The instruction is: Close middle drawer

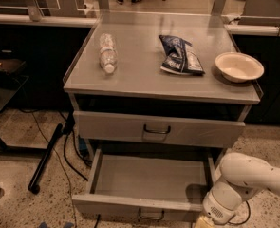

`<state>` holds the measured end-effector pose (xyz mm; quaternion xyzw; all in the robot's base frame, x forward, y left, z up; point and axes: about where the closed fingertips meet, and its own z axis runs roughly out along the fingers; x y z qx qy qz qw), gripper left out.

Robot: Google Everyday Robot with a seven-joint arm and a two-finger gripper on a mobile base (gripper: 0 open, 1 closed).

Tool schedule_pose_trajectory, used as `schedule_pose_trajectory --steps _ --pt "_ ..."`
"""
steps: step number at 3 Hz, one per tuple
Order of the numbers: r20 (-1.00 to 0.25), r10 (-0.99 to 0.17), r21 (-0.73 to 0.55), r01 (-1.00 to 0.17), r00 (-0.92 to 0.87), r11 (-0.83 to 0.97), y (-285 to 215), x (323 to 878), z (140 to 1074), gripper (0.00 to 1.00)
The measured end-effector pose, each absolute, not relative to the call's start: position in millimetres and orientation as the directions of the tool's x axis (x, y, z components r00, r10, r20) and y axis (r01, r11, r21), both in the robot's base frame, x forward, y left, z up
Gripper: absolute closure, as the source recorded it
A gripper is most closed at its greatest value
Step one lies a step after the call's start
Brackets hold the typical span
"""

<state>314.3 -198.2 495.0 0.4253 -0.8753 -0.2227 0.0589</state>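
Middle drawer [149,179], shallow grey metal tray, open; pincer [202,222] at front corner, state unclear.

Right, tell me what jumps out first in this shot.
The open drawer sticks out low on the cabinet, its tray bare. The white arm curls in at lower right, its gripper down by the drawer's front right corner at the picture's bottom edge. On top lie a bottle, a chip bag and a bowl.
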Motion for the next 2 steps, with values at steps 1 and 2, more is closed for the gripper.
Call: schedule_pose_trajectory --steps 1,2 --pt "-0.115 -0.714 0.408 -0.688 -0.691 0.6 -201.1 337.5 471.8 1.0" --pt "-0.114 -0.688 0.409 -0.665 -0.717 0.625 -200.7 342.4 453.1 1.0"
